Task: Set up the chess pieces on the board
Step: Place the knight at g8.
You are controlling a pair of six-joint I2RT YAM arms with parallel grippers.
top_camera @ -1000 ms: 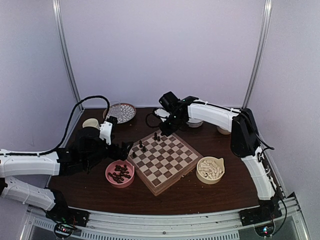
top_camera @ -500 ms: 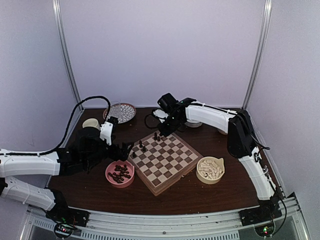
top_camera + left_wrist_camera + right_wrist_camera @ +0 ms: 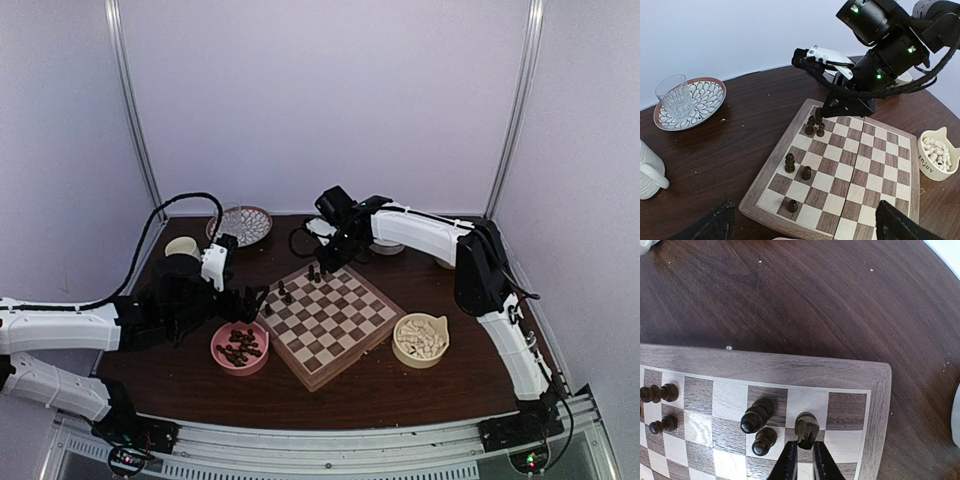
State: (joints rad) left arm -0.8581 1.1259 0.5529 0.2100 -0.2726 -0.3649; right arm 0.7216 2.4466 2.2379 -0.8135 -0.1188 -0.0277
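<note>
The board (image 3: 330, 322) lies mid-table, turned diagonally. Several dark chess pieces stand along its far-left edge (image 3: 789, 163); more lie in a pink bowl (image 3: 240, 346). My right gripper (image 3: 804, 452) hangs over the board's far corner (image 3: 325, 262), its fingertips slightly open around the top of a dark piece (image 3: 806, 427) that stands on a square by the corner, next to two other dark pieces (image 3: 757, 415). My left gripper (image 3: 250, 298) is wide open and empty, well above the table by the board's left corner; its fingers (image 3: 710, 227) frame the left wrist view.
A cream cat-shaped bowl (image 3: 421, 338) of white pieces sits right of the board. A glass on a patterned plate (image 3: 245, 222) and a white mug (image 3: 182, 246) stand at the back left. A white bowl (image 3: 388, 245) sits behind the right arm.
My right gripper has shifted slightly left over the board's far corner. The left arm has barely moved.
</note>
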